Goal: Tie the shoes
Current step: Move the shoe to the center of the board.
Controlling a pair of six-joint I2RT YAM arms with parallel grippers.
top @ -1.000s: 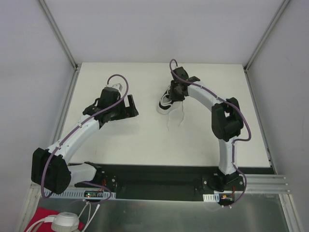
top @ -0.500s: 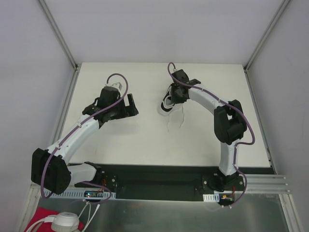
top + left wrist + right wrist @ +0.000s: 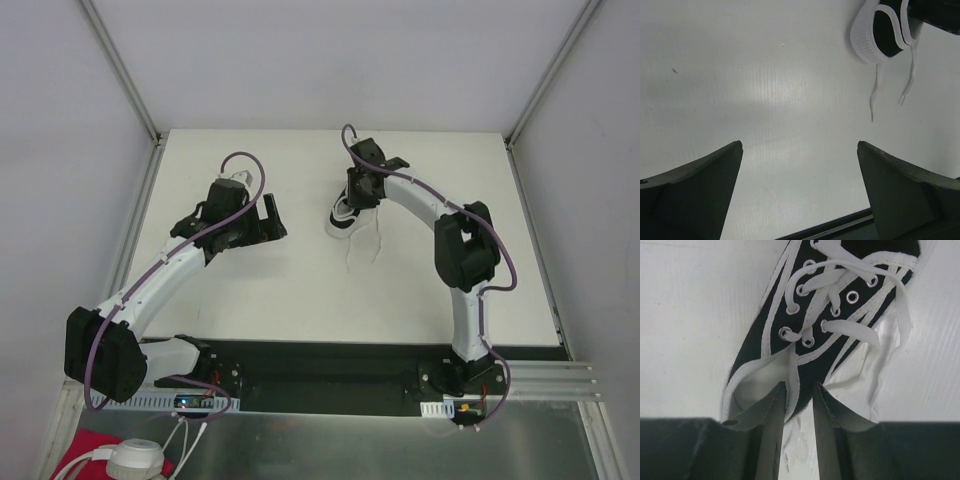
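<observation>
The little black sneaker point(image 3: 341, 216) sits on the white table point(image 3: 300, 290), toward the far middle. Its white heel rim points to the near-left in the overhead shot. The laces point(image 3: 365, 245) are not tied. Two loose ends trail off the shoe onto the table on the near side, well apart from the left arm.

The right gripper point(image 3: 357, 200) is right down on the shoe at its opening end. From its own wrist camera, the right gripper point(image 3: 800, 387) has its jaws drawn in close with only a narrow gap. The black tongue point(image 3: 802, 385) and a white strip beside it run up between the two fingers point(image 3: 765, 410). It can't be told whether it's actually pinching that fabric or just straddling it (the view is too tight on the fingers to say). The sneaker point(image 3: 812, 365) fills most of that view, with the laces point(image 3: 835, 262) criss-crossed through the eyelets.

The left gripper point(image 3: 268, 218) hangs over bare table to the left of the shoe with nothing in it. On its wrist camera the left gripper point(image 3: 799, 145) is spread wide, showing plain table point(image 3: 765, 75) between the jaws. The sneaker point(image 3: 885, 30) is up in the far right corner, lace ends point(image 3: 875, 95) dangling below it.
</observation>
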